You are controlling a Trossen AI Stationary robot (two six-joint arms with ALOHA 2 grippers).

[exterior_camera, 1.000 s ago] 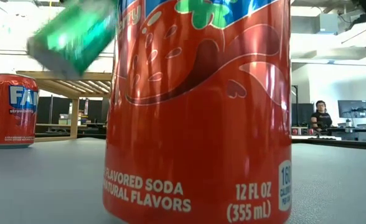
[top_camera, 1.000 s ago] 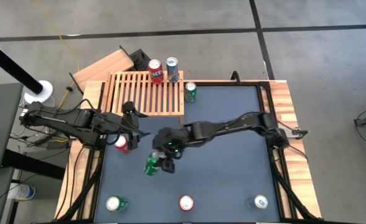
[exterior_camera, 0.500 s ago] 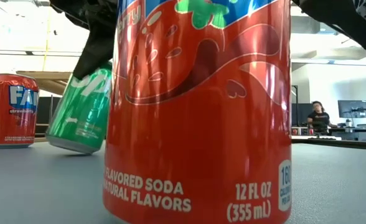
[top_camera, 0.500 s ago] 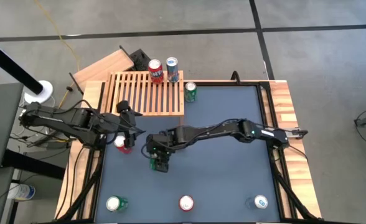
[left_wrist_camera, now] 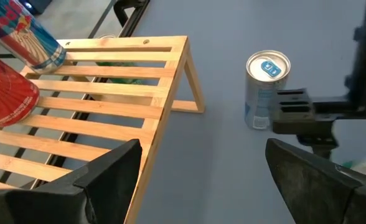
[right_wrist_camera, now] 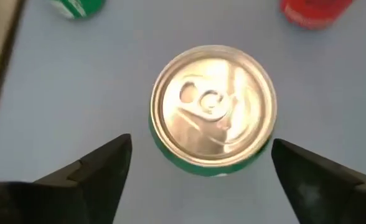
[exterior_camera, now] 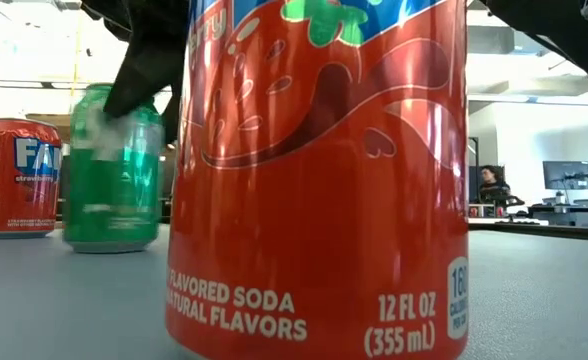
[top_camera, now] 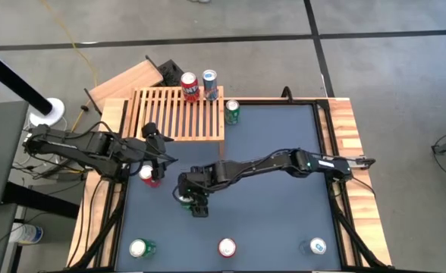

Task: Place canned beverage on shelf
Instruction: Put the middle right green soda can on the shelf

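Filling the low view nearest the lens, a red strawberry soda can point(exterior_camera: 319, 180) upright on the dark blue table point(top_camera: 284, 212), in the front row between a green can point(top_camera: 140, 248) and a silver-blue can point(top_camera: 316, 246). Farther in, upright near mid-table, a green soda can point(right_wrist_camera: 213, 112): shiny silver lid with pull tab, green wall, blurred in the low view. Poised straight over it, right gripper point(top_camera: 191, 199), fingers spread wide on either side of the lid with a clear gap, not touching. Just beside, left gripper point(top_camera: 156, 155), jaws wide and empty, above a red can point(top_camera: 149, 175). Beyond, at the table's far left, the shelf point(top_camera: 179, 114): low, pale wood, narrow parallel slats, carrying a red can point(top_camera: 190, 86) and a blue-and-red can point(top_camera: 209, 84) at its far edge. Beside its right end, another green can point(top_camera: 232, 111).
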